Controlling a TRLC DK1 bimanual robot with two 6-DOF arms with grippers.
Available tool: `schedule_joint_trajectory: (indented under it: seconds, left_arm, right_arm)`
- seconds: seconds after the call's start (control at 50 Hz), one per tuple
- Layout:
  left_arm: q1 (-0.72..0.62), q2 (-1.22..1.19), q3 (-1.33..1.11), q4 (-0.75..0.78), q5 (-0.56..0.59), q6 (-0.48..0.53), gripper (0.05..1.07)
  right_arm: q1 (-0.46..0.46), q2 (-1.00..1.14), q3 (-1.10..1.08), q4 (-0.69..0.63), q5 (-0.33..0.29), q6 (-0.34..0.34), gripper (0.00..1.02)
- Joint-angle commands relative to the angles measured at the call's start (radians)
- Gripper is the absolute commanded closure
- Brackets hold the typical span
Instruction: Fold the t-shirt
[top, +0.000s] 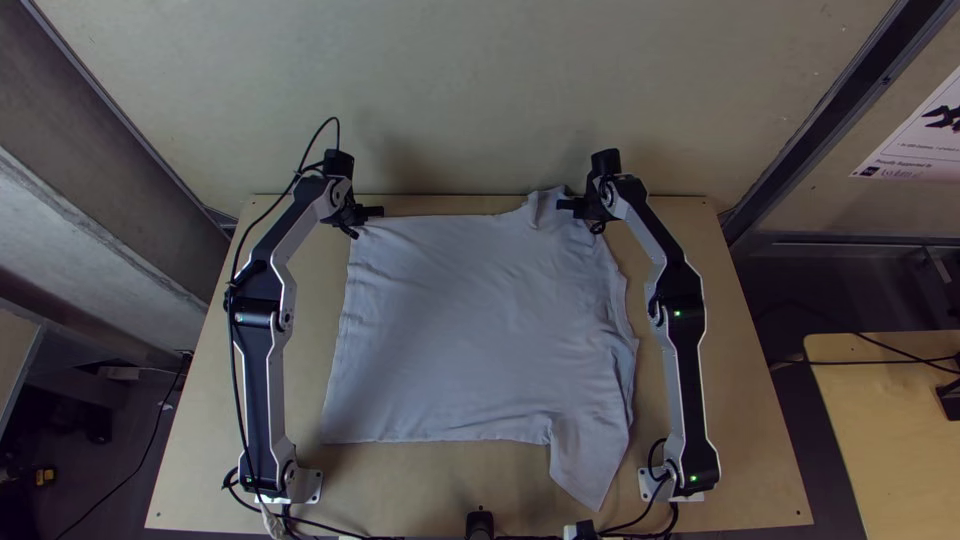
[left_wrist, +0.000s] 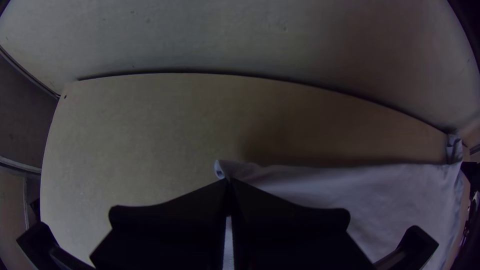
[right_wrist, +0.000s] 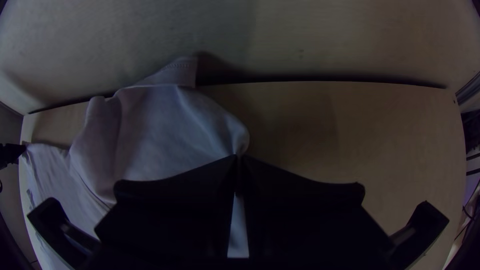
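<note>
Left gripper (top: 359, 221) and right gripper (top: 588, 215) clench the t-shirt's (top: 480, 330) far corners, bare table (top: 738, 400) either side.

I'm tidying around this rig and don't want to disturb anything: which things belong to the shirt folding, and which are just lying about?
Part of the job:
t-shirt, spread on the wooden table
left gripper, closed on a corner
right gripper, closed on the cloth too

Not part of it:
poster on the wall
second table
small yellow item on the floor
</note>
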Motion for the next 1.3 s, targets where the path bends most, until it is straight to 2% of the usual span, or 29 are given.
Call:
schedule_joint_trajectory:
  seconds: [0.0, 0.22, 0.34, 0.6, 0.9, 1.28]
  left_arm:
    - [0.018, -0.071, 0.012, -0.007, 0.035, -0.046, 1.05]
    - [0.056, -0.075, 0.001, -0.010, 0.078, -0.064, 1.05]
    - [0.061, -0.091, -0.019, -0.015, 0.081, -0.067, 1.05]
    - [0.060, -0.173, -0.137, 0.009, 0.110, -0.076, 1.05]
    - [0.066, -0.298, -0.279, 0.045, 0.136, -0.072, 1.05]
    - [0.076, -0.493, -0.552, 0.109, 0.144, -0.041, 1.05]
  right_arm:
    - [-0.037, -0.072, -0.021, -0.008, 0.008, 0.008, 1.00]
    - [-0.071, -0.124, -0.045, -0.028, 0.014, 0.008, 1.00]
    - [-0.072, -0.148, -0.051, -0.078, 0.032, 0.005, 1.00]
    - [-0.066, -0.228, -0.128, -0.169, 0.032, 0.002, 1.00]
    - [-0.052, -0.360, -0.285, -0.169, 0.037, -0.008, 1.00]
    - [-0.021, -0.558, -0.550, -0.146, 0.083, -0.001, 1.00]
